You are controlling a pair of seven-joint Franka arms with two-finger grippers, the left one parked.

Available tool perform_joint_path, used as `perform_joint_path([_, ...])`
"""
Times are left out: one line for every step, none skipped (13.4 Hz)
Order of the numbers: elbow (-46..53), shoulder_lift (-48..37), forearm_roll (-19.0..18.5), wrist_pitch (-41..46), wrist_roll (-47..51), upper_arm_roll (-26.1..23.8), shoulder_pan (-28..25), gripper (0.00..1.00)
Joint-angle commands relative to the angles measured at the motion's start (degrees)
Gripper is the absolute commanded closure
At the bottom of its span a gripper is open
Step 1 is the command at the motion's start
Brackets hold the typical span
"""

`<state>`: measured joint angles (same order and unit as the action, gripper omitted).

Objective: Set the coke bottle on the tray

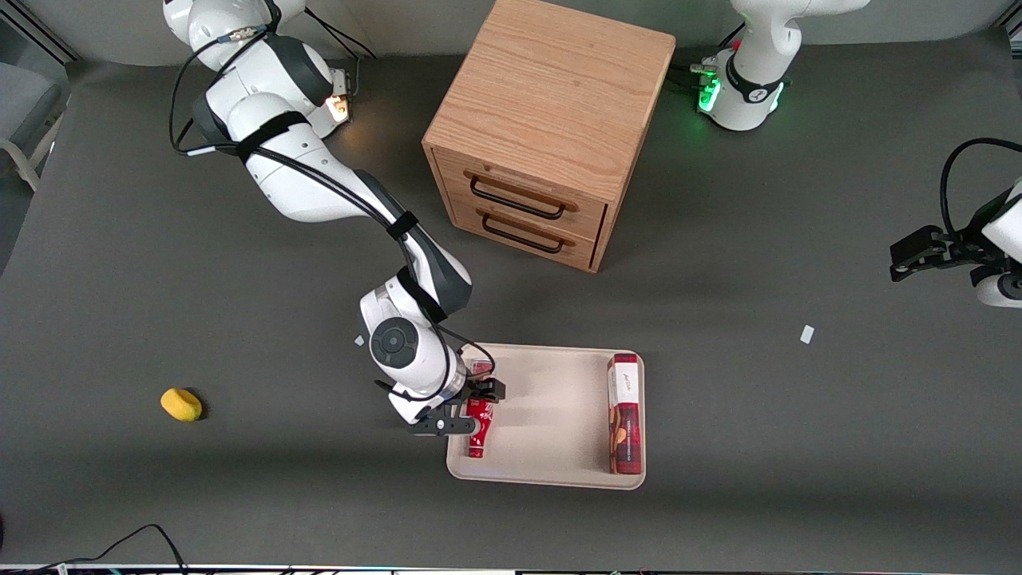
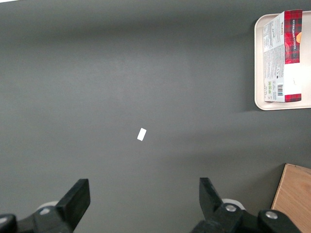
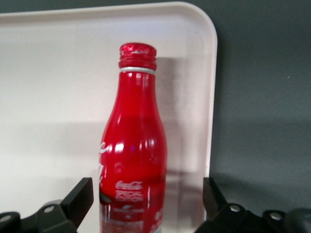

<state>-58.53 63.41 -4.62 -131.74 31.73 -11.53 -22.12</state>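
Bottle (image 3: 132, 155) lies on tray (image 1: 551, 467).
Gripper (image 1: 473, 409) sits over the bottle at the tray's working-arm end, jaws apart, not touching it.

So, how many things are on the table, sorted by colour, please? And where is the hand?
Red: 2, the coke bottle and the red-and-white box, both lying on the tray
Beige: 1, the tray
Yellow: 1, the yellow object
Wood: 1, the drawer cabinet
White: 2, paper scraps
Total: 7
The hand is open, around the bottle.
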Motion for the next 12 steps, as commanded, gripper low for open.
perform_joint_path([1.05, -2.05, -1.09, 0.51, 1.32, 0.46, -0.47, 0.00])
perform_joint_path([0.53, -3.46, -1.09, 1.91, 1.23, 0.46, -0.21, 0.00])
perform_joint_path([-0.61, -5.47, -1.09, 3.40, 0.97, 0.46, -0.03, 0.00])
perform_joint_path([-2.79, -8.28, -1.09, 4.64, 0.71, 0.55, 0.41, 0.00])
perform_joint_path([-5.69, -11.96, -1.09, 5.95, 0.62, 0.81, 1.46, 0.00])
perform_joint_path([-9.28, -15.91, -1.09, 7.45, 0.44, 1.16, 2.77, 0.00])
perform_joint_path([-12.63, -19.78, -1.18, 8.77, -0.78, 1.34, 4.09, 0.00])
perform_joint_path([-15.18, -22.95, -1.44, 10.09, -4.27, 1.86, 4.97, 0.00])
perform_joint_path([-17.56, -26.11, -1.36, 12.27, -7.44, 3.69, 5.42, 0.00])
perform_joint_path([-19.50, -29.02, -1.35, 14.56, -9.29, 4.93, 5.68, 0.00])
perform_joint_path([-21.34, -32.00, -1.35, 16.76, -11.14, 5.64, 6.12, 0.00])
perform_joint_path([-22.75, -34.91, -1.09, 20.00, -12.72, 6.25, 7.00, 0.00])
